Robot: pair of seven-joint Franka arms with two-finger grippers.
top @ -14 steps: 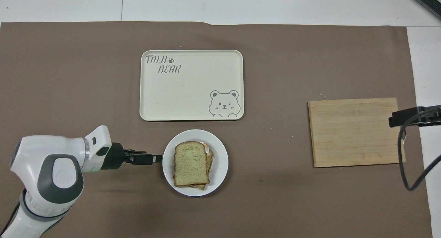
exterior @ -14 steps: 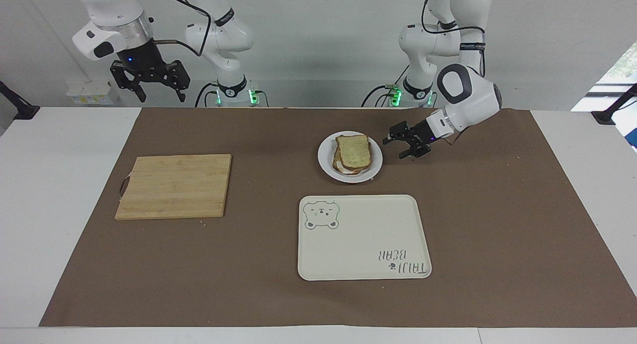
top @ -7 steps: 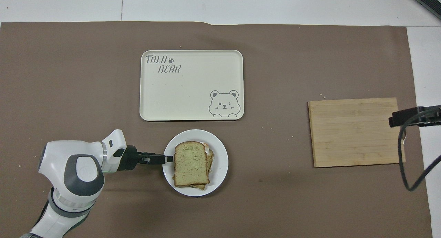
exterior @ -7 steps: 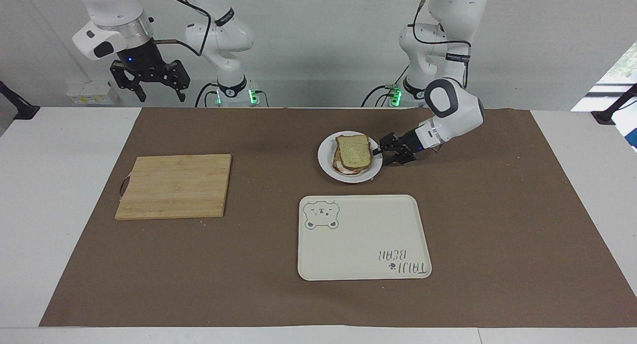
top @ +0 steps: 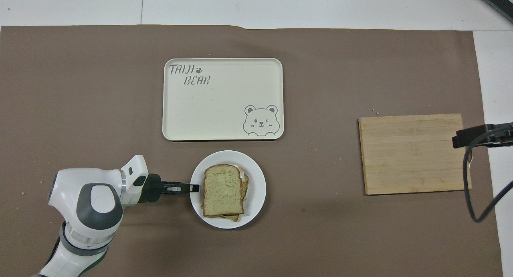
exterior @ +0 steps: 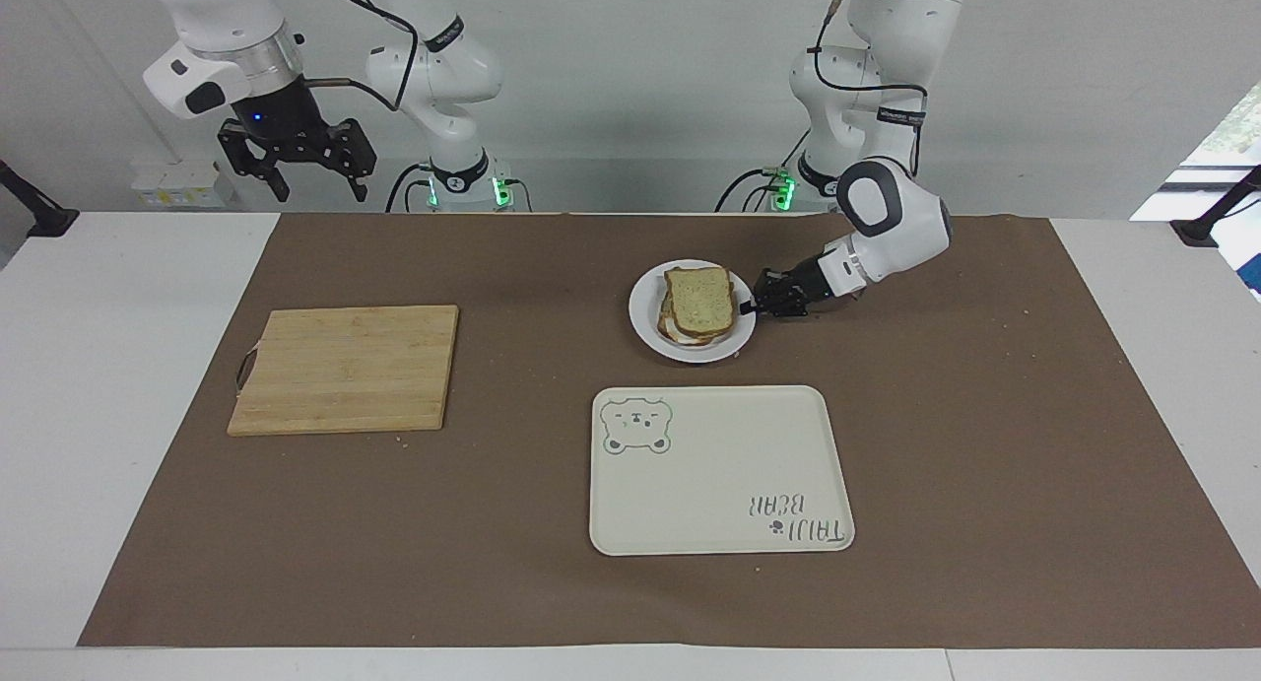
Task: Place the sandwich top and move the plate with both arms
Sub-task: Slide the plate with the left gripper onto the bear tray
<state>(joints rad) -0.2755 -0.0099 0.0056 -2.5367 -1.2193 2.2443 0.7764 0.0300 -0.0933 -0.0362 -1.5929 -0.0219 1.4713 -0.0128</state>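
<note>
The sandwich top [exterior: 699,300] lies on a stacked sandwich on the small white plate [exterior: 647,331], also in the overhead view [top: 223,191] on the plate [top: 256,176]. My left gripper [exterior: 755,306] is low at the plate's rim on the side toward the left arm's end, shut on the rim; it also shows in the overhead view [top: 194,187]. My right gripper [exterior: 317,173] is open and empty, raised near its base, waiting; only a black part of it shows at the overhead view's edge [top: 481,134].
A cream tray with a bear drawing [exterior: 719,474] lies farther from the robots than the plate, also in the overhead view [top: 220,104]. A wooden cutting board [exterior: 345,366] lies toward the right arm's end [top: 413,152]. A brown mat covers the table.
My left gripper moved in from beside the plate to its rim, open at first, then shut on it. The plate shifted very slightly. The right arm has not moved.
</note>
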